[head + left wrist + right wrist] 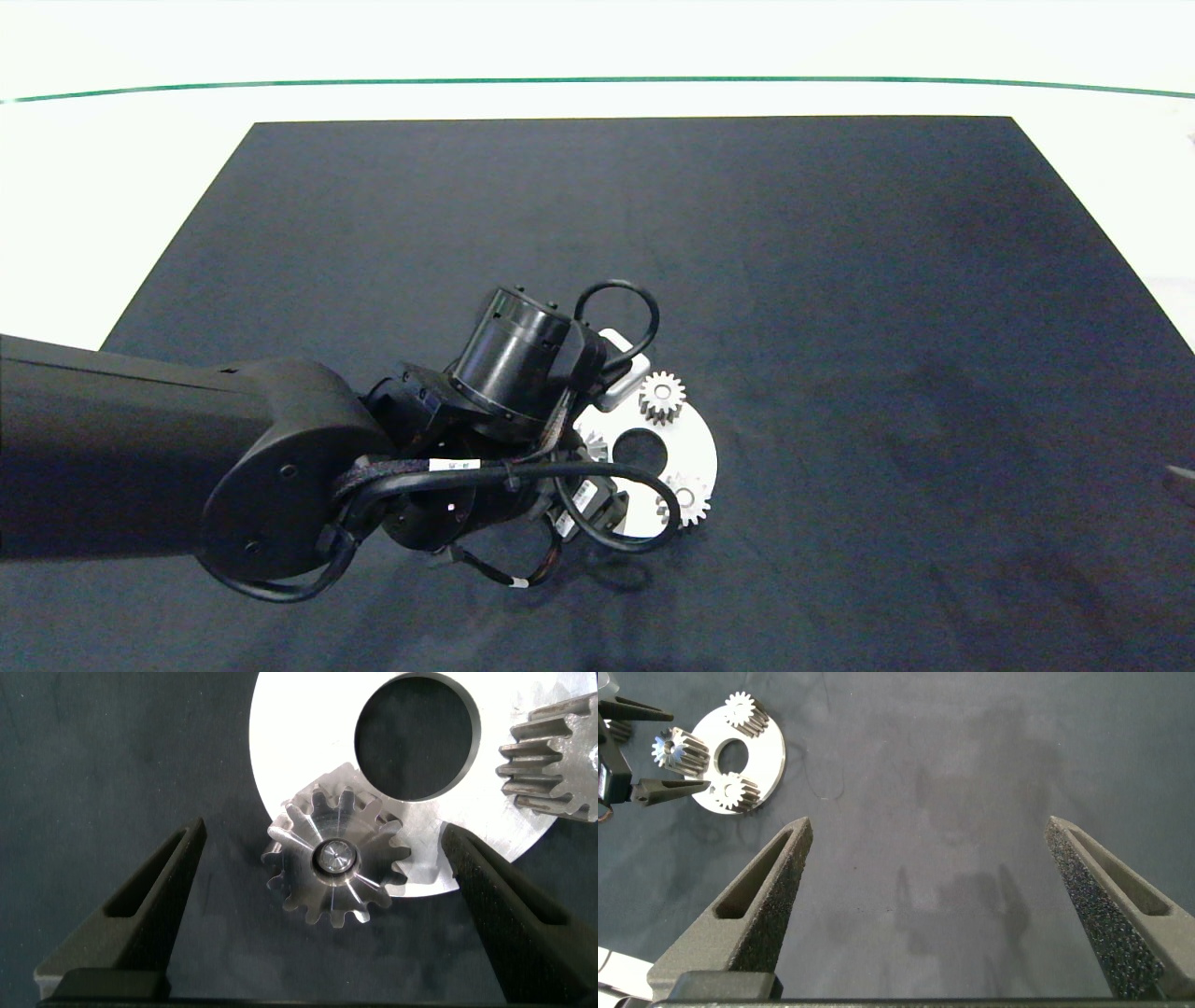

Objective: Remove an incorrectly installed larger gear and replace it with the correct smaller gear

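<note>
A round silver plate (695, 448) with a centre hole lies on the black mat and carries three silver toothed gears. My left gripper (322, 829) hangs open over the plate's edge. One gear (336, 859) sits on a pin between its fingers, and neither finger touches it. A second gear (662, 397) and a third gear (686, 499) stand free on the plate. I cannot tell which gear is the larger gear and which the smaller gear. My right gripper (929, 821) is open over bare mat, well away from the plate (766, 751).
The black mat (840, 280) covers most of the white table, with a green line along the far side. My left arm (280, 457) hides the mat beside the plate. Only a tip of the right arm (1181, 481) shows at the edge.
</note>
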`<state>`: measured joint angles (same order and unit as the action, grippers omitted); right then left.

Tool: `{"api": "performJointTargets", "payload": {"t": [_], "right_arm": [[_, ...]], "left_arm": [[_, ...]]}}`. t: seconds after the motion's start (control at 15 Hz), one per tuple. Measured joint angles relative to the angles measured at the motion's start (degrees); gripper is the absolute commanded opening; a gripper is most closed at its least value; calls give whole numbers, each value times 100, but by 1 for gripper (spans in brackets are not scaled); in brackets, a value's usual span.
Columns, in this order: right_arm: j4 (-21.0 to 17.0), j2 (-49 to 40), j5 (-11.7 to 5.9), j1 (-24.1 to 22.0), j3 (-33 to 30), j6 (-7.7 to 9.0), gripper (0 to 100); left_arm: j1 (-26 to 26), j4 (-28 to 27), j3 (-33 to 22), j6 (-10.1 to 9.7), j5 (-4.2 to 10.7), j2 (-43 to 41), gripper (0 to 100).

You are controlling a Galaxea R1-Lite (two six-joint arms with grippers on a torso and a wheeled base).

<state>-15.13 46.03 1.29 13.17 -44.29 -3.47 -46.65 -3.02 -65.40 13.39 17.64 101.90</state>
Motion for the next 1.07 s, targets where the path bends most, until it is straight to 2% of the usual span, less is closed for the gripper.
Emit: {"api": "performJointTargets", "payload": {"t": [0.2, 1.07], "right_arm": [[2, -1, 0, 0, 0, -2, 100], [0, -23, -2, 0, 0, -2, 100]], "left_arm": [[5, -22, 13, 0, -1, -2, 99], [0, -91, -4, 0, 0, -2, 72]]}}
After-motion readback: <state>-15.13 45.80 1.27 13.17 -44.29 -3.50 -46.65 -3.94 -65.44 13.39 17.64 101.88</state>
